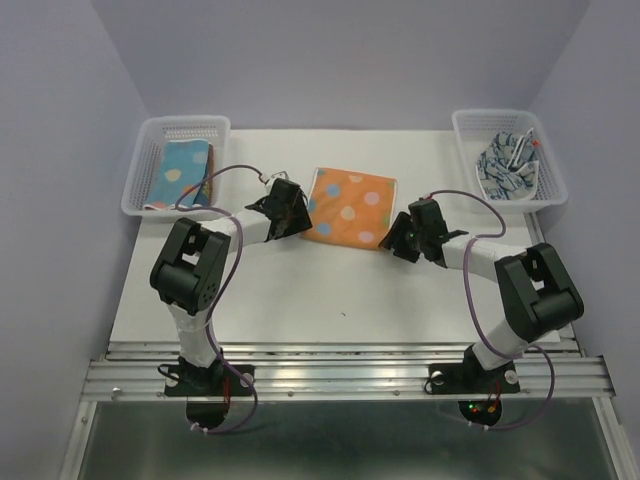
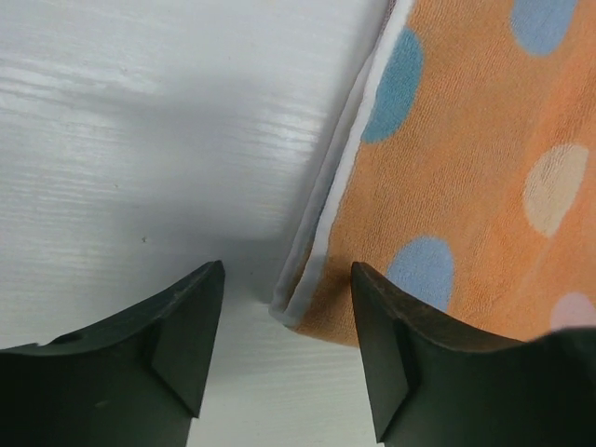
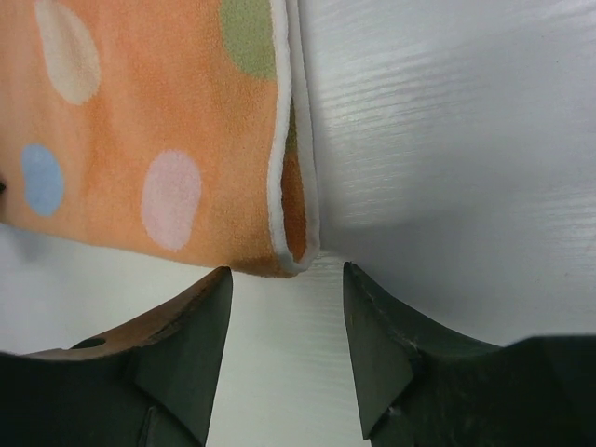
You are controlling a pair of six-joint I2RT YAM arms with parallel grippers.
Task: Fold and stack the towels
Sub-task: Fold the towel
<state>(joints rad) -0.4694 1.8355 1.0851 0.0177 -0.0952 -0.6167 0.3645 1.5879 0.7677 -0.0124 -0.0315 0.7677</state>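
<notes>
We are holding our left gripper with jaws parted around the near left corner of the orange towel, gripping nothing. Our right gripper is standing likewise at the near right corner. The towel is lying mid-worktop, seemingly folded once. A blue dotted towel is sitting folded in the left basket. A patterned towel is waiting crumpled in the right basket, so we are judging the task roughly halfway.

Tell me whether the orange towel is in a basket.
No, the orange towel lies on the white table, outside any basket.
</notes>
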